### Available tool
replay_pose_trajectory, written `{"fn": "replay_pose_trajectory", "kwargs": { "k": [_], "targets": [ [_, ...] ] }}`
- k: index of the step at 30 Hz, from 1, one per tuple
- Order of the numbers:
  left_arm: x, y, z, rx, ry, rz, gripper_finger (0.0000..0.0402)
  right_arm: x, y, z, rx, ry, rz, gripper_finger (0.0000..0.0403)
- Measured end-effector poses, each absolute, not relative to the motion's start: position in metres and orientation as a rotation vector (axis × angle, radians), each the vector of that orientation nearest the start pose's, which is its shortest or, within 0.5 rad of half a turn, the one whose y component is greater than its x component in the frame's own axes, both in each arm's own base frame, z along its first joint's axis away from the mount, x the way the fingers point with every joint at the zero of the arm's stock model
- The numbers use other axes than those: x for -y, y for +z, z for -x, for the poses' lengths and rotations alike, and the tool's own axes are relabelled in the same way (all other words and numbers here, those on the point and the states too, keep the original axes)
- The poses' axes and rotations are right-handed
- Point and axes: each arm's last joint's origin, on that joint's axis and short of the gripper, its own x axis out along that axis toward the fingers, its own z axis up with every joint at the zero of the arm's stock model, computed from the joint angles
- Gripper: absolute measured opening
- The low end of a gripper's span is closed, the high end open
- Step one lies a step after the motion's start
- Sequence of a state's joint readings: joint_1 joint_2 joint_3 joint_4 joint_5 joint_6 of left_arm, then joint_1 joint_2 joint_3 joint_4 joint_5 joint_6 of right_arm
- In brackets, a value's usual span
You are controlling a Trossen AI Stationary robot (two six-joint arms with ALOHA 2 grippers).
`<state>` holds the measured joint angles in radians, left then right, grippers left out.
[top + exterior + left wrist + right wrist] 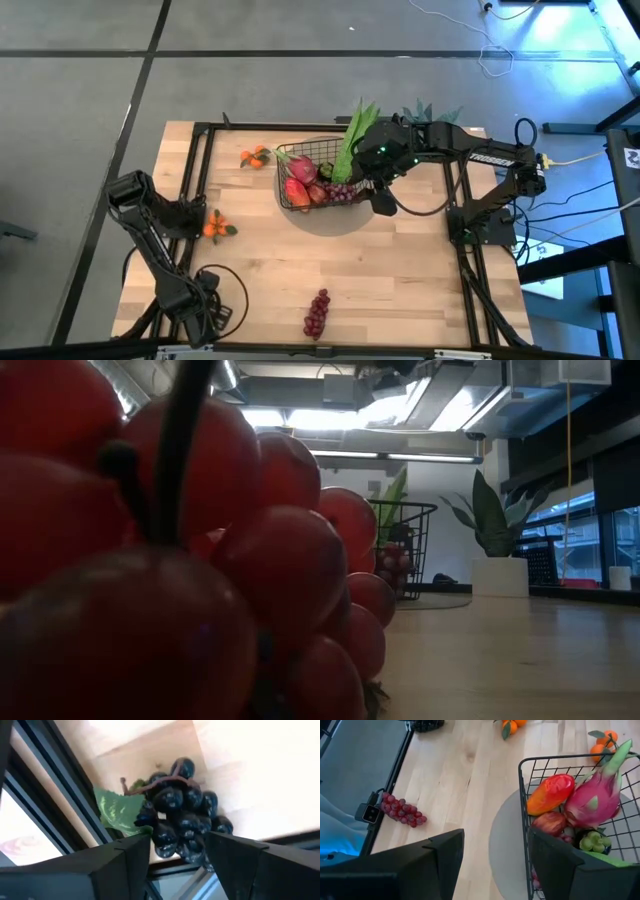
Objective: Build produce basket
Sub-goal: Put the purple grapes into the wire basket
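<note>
Nearest thing, bottom centre of the overhead frame: the red grapes (317, 313) are lying loose on the surface (400, 280), right against the low camera. Bottom left, the left tool (177, 852) is partly open around a dark grape bunch (182, 812) with nothing pinched yet, as far as I can tell. If it closes on the leaf (117, 810) or a single grape, the bunch could swing or drop. Mid left, some oranges (214, 226) wait too. Up at top centre, the basket (300, 200) is pretty full, and the right tool (495, 862) hangs open and empty well above its rim, clear of the basket.
</note>
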<state>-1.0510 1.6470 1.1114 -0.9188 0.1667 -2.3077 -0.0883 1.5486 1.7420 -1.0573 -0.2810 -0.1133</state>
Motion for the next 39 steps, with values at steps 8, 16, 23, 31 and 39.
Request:
{"fn": "replay_pose_trajectory", "kwargs": {
  "k": [8, 16, 23, 31, 39],
  "targets": [
    [0.254, 0.197, -0.140, -1.522, 0.927, 1.051, 0.0122, 0.019, 0.401, -0.305, -0.839, 0.224, -0.062, 0.0207],
    [0.253, 0.197, -0.139, -1.521, 0.941, 1.035, 0.0041, 0.019, 0.401, -0.305, -0.839, 0.225, -0.061, 0.0207],
    [0.252, 0.196, -0.140, -1.493, 0.948, 1.026, 0.0004, 0.019, 0.401, -0.305, -0.840, 0.225, -0.061, 0.0207],
    [0.249, 0.197, -0.145, -1.436, 0.943, 1.036, 0.0001, 0.019, 0.401, -0.305, -0.840, 0.227, -0.056, 0.0207],
    [0.248, 0.218, -0.162, -1.364, 0.874, 1.025, 0.0000, 0.019, 0.400, -0.304, -0.848, 0.230, -0.052, 0.0207]
  ]
}}
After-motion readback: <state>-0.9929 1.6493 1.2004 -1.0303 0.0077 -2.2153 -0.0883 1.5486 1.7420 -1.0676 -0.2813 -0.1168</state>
